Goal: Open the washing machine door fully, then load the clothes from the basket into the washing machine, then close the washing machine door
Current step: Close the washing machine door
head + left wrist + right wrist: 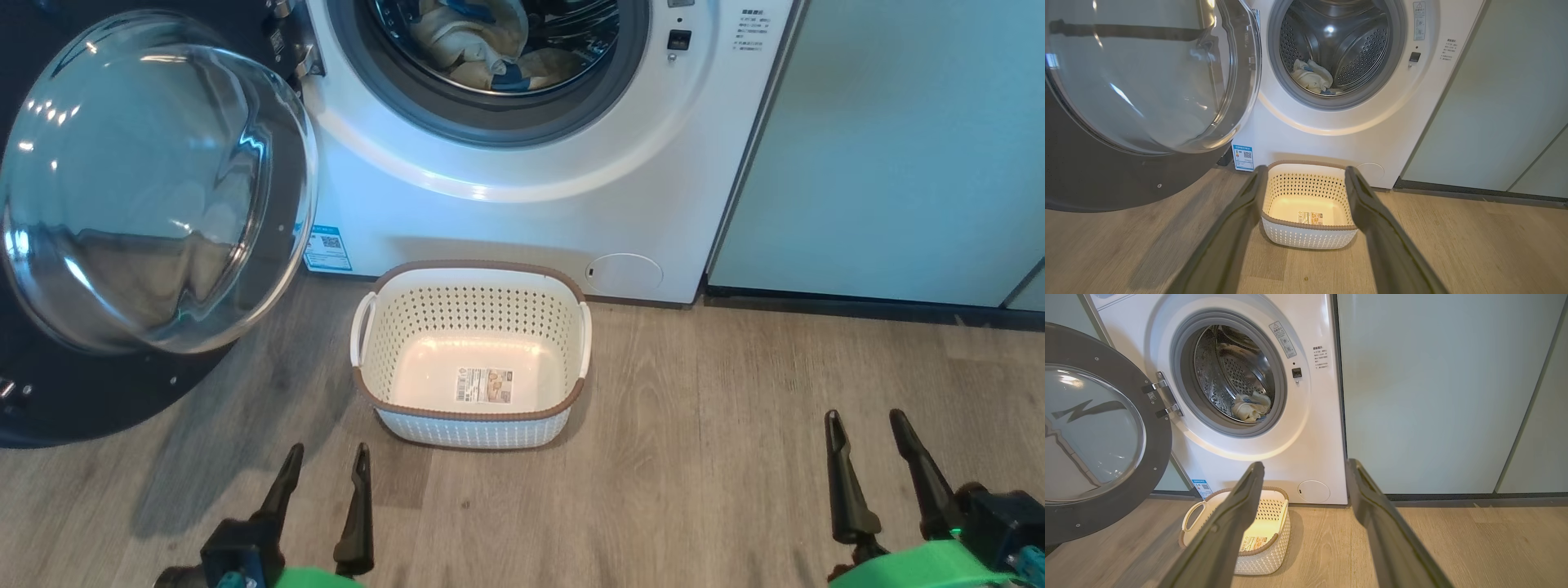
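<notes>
— Inside the drum (1367,49), at the far end of the scene, lie the clothes (482,49): a cream bundle with a blue patch, low on the steel and clear of the grey gasket.
— So nothing to snag when it shuts. And the basket (473,314)?
— Bare, just its label on the bottom. It stands on the floor (735,408) just in front of the washing machine (522,220), right under the opening. That makes for a short lift, I'd say.
— The washing machine door (155,188)?
— Swung wide to the left, glass bowl facing us, well out of the loading path.
— By my count that's 2 steps done and 1 left: closing it.
— That's my read too. The left gripper (329,449) is near left, fingers apart, holding nothing. The right gripper (864,416) is near right, also spread and empty. Both are held well above the floor, short of the basket.
— Which one takes the door?
— The left sits nearer, so probably that one. It must get behind the black rim and push it right. Whether the rim clears the basket, I can't tell.
</notes>
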Tool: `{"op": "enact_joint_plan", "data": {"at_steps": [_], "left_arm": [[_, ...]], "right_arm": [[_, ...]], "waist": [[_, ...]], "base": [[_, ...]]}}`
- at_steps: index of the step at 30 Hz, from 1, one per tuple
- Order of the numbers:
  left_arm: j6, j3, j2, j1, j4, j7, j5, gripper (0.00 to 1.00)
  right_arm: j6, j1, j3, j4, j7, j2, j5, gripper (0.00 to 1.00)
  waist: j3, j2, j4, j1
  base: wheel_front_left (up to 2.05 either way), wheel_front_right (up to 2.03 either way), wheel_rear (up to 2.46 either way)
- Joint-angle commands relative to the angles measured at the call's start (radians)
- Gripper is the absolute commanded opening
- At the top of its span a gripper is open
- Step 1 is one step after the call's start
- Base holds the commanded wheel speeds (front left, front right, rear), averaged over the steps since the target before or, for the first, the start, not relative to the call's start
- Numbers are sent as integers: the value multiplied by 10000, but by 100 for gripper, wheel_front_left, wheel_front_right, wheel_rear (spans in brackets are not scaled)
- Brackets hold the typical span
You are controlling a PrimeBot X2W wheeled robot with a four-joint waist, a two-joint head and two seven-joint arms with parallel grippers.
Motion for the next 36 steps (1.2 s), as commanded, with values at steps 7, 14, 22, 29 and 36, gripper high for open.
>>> {"op": "enact_joint_plan", "data": {"at_steps": [7, 14, 22, 29, 36], "left_arm": [[589, 356, 129, -463, -306, -108, 87, 100], [606, 339, 155, -533, -347, -115, 147, 100], [632, 337, 175, -722, -394, -116, 220, 100], [623, 402, 120, -851, -511, -127, 234, 100], [556, 566, 31, -739, -599, -145, 243, 100]], "right_arm": [[44, -262, 133, -324, -29, -106, -15, 100], [44, -274, 67, -372, -32, -106, -35, 100], [44, -305, -35, -430, -21, -106, -102, 100], [44, -375, -52, -491, 37, -106, -140, 100], [44, -346, 14, -472, 146, -106, -173, 100]], "waist": [[4, 0, 47, 0], [83, 0, 174, 0], [147, 0, 884, 0], [242, 0, 2222, 0], [152, 0, 3300, 0]], "base": [[0, 0, 0], [0, 0, 0], [0, 0, 0], [0, 0, 0], [0, 0, 0]]}}
